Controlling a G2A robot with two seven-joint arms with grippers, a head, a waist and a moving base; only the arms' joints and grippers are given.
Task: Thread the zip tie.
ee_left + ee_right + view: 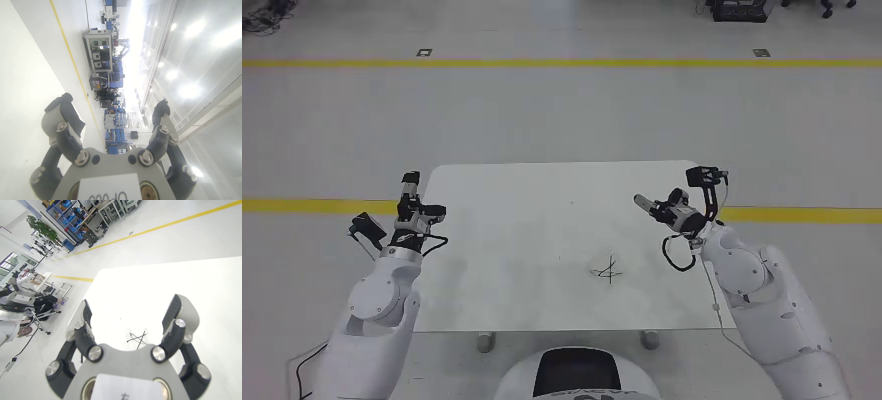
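While both jaws hang released, I want the right arm (734, 263) low over the zip tie (608, 270), pinching one thin end.

The smooth rectangular table (532, 200) is plain white, with no pattern. The thin plastic zip ties (138, 337) on it are black. The two-fingered metal right gripper (130, 300) is silver-grey with black links, and its black pads (171, 311) are ribbed in fine parallel ridges. The matching left gripper (114, 99) is also silver-grey and black. The glossy pale grey floor (562, 110) carries straight yellow painted stripes (562, 63).
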